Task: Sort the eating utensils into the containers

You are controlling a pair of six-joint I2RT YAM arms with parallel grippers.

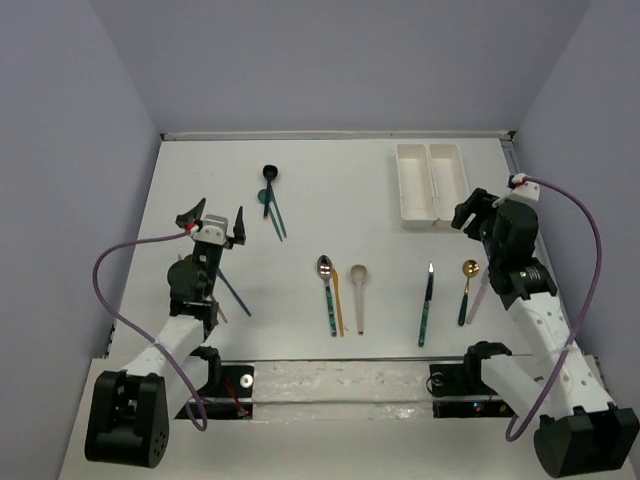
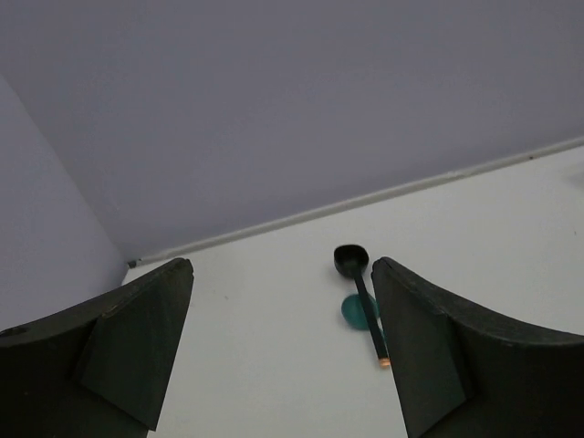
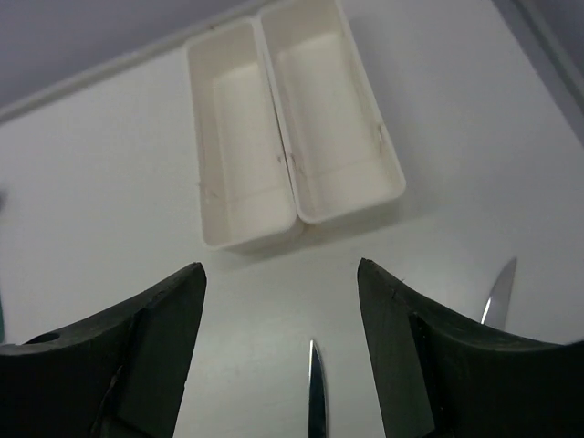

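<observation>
White tabletop, boxed in by pale lilac walls, is carrying everything, and the two joined white trays (image 1: pixel 401 186) at its far right are serving as the reference for the rest.

Nearest the robot, well short of the trays and mostly to their left, a loose row of utensils is lying with handles pointing back toward the arms, probably so each can be picked lengthwise. A silver-bowled teal spoon (image 1: pixel 326 295) is touching an orange utensil (image 1: pixel 339 300), with a beige spoon (image 1: pixel 359 295) just beside them. A teal-handled knife (image 1: pixel 426 305) is lying straight in front of the trays, and a copper-bowled spoon (image 1: pixel 467 288) is sitting by the right arm. A purple utensil (image 1: pixel 235 290) is resting far left of the trays, partly hidden by the left arm.

The right gripper (image 1: pixel 474 208) is hovering just beside the trays' near right corner, fingers spread wide and gripping nothing. Its wrist camera is looking past a blade tip into both trays, where nothing is lying yet; that pose is likely giving it pick and drop-off in one view.

The left gripper (image 1: pixel 214 220) is hanging far left of the trays, fingers even wider and empty. It is aiming toward a black spoon (image 2: pixel 353 259) crossing a teal utensil (image 2: pixel 351 310), both level with the trays and well to their left. Sorting seems not yet begun.
</observation>
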